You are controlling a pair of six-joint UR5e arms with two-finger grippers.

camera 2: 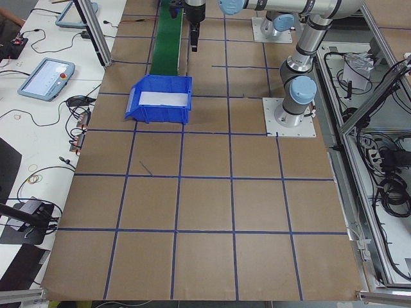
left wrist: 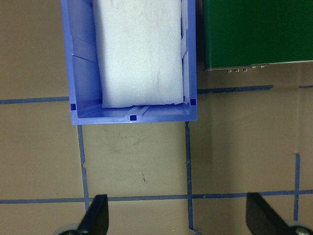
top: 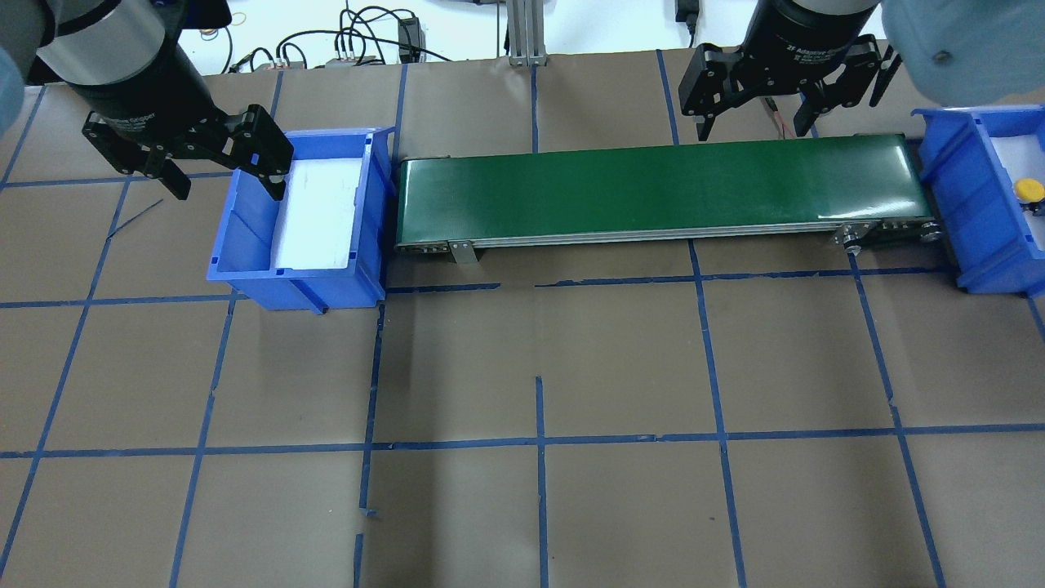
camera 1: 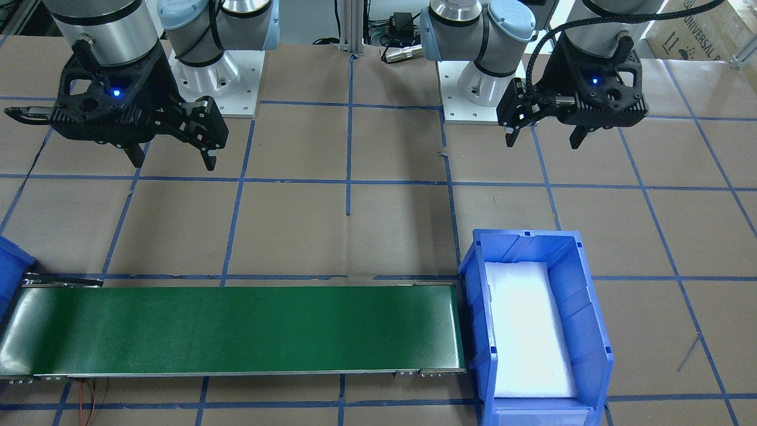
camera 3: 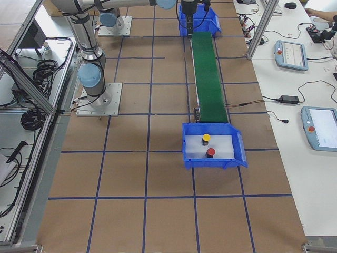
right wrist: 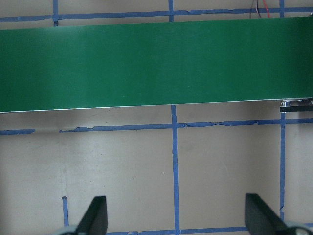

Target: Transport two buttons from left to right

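Observation:
Both buttons stand on the white foam in the right blue bin [camera 3: 213, 145]: the yellow button [camera 3: 206, 138] nearer the belt, the red button [camera 3: 210, 153] beside it. The overhead view shows the yellow button [top: 1029, 190] at its right edge. The left blue bin [top: 302, 216] holds only a white foam pad [left wrist: 139, 54]. My left gripper [top: 229, 192] hangs open over the table just off that bin's near side, nothing between its fingers [left wrist: 98, 215]. My right gripper [top: 755, 131] hangs open, with nothing in it, above the table beside the belt's right half.
A green conveyor belt [top: 653, 188] runs between the two bins. Both arm bases [camera 1: 219, 77] stand on plates at the robot's side of the table. Tablets [camera 3: 292, 55] and cables lie on the side bench. Blue tape lines grid the brown tabletop.

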